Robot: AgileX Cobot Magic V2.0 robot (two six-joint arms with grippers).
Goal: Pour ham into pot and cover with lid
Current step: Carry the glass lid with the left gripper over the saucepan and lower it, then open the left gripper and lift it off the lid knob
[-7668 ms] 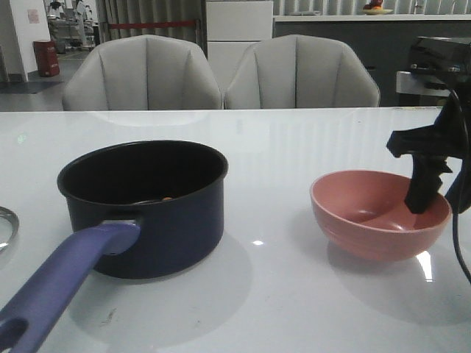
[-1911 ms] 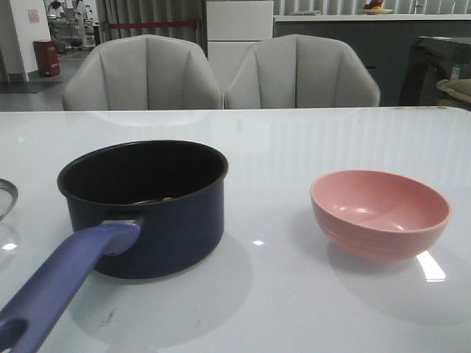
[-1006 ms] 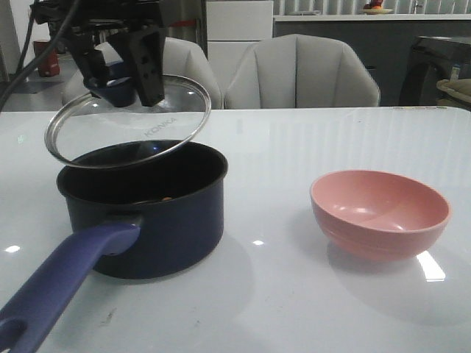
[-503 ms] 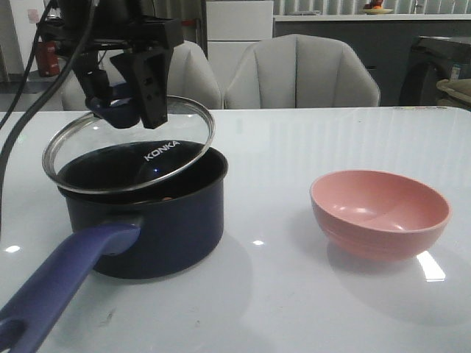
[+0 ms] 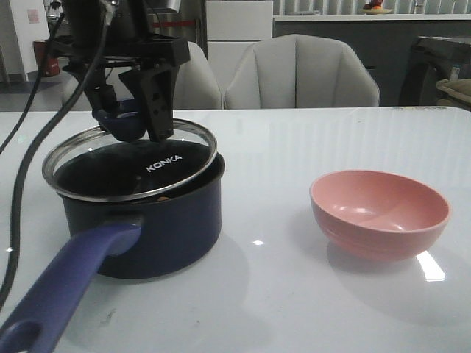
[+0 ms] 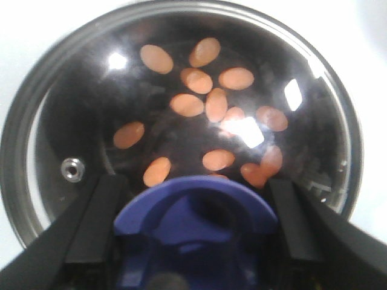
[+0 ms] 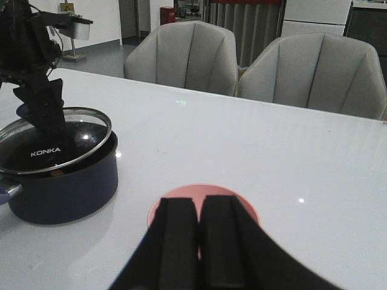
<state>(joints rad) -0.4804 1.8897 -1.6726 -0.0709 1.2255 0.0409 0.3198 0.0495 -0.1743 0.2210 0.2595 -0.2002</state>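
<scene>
left hand [image 5: 132,121] pinching lid [image 5: 158,162] knob, lid tilted on pot [image 5: 147,220] rim | ham [image 6: 205,106] inside pot | right hand [image 7: 192,241] nearly closed, away from bowl [image 5: 379,213] | lid: rigid, breakable glass, likely slippery; hold by knob

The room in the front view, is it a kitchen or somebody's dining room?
Probably a dining or showroom area, not a kitchen: a glossy white table, two padded grey chairs behind it, and a counter farther back. No stove shows.

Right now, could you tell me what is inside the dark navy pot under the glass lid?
Through the round glass lid, orange-pink ham pieces lie on the dark navy pot's floor. The blue-purple knob and left gripper hide the part beneath them.
</scene>
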